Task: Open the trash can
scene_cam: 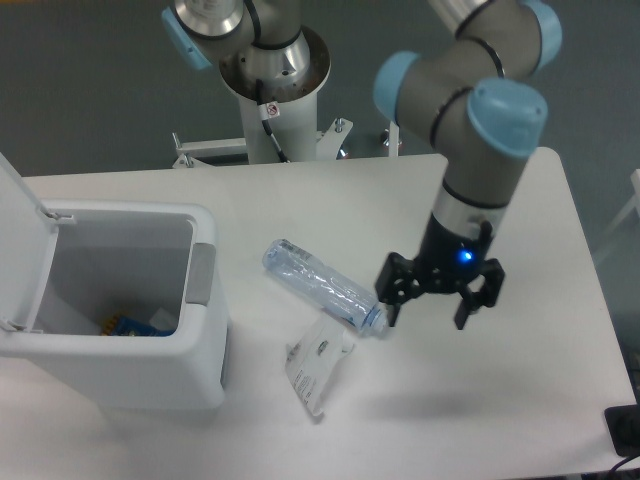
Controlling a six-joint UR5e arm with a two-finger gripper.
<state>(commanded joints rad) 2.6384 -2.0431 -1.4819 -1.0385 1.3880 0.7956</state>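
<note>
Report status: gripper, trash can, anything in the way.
Gripper open, empty, above the table right of the bottle. Trash can open, lid up. Nothing blocking; paper packet lies by the bottle.
</note>
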